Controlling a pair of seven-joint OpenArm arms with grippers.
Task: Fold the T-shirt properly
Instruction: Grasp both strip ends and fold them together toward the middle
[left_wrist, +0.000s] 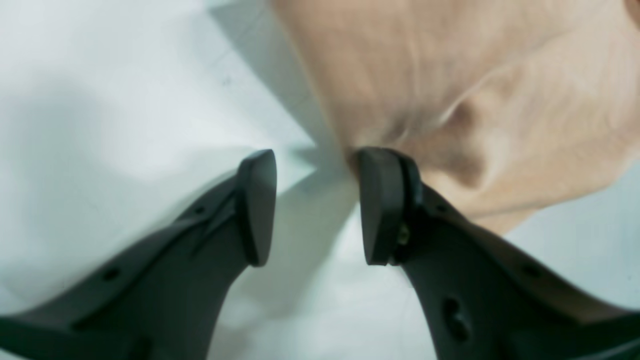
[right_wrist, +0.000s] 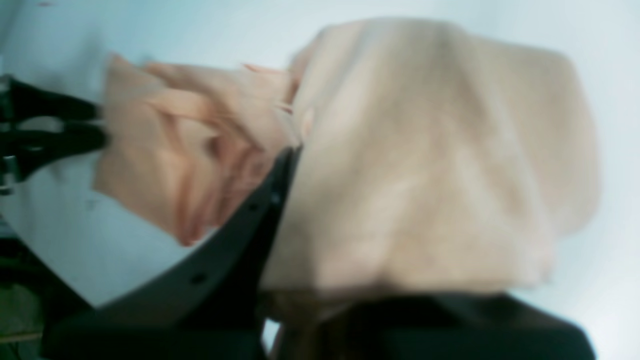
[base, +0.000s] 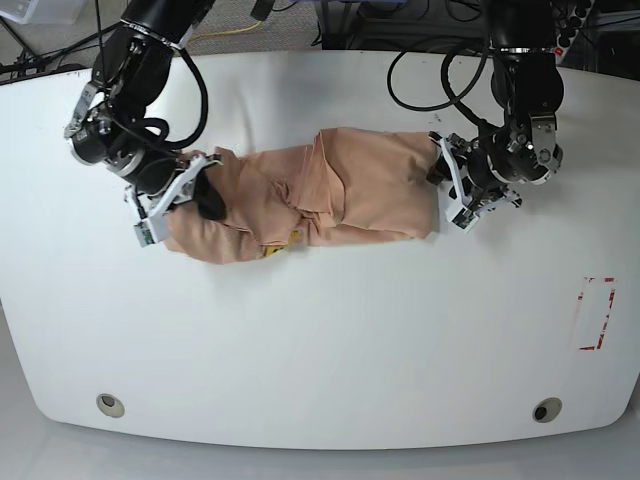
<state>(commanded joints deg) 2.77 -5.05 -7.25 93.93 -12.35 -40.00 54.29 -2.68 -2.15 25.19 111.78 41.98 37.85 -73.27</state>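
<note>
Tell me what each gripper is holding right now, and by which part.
The left gripper is open and holds nothing; one finger touches the T-shirt edge. The right gripper sits at the opposite end with cloth draped over it; a grip cannot be confirmed.

A white bench (base: 320, 340) carries one cloth — the T-shirt (base: 330, 190), lying bunched across its middle. A red outlined mark (base: 595, 312) sits near one edge — well apart from the shirt.

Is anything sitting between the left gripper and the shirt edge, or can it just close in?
Nothing visible stands in the way. The left gripper is open, with bare white table between its pads, and the T-shirt edge lies right against one pad. In the base view no other object sits near that end of the T-shirt.
</note>
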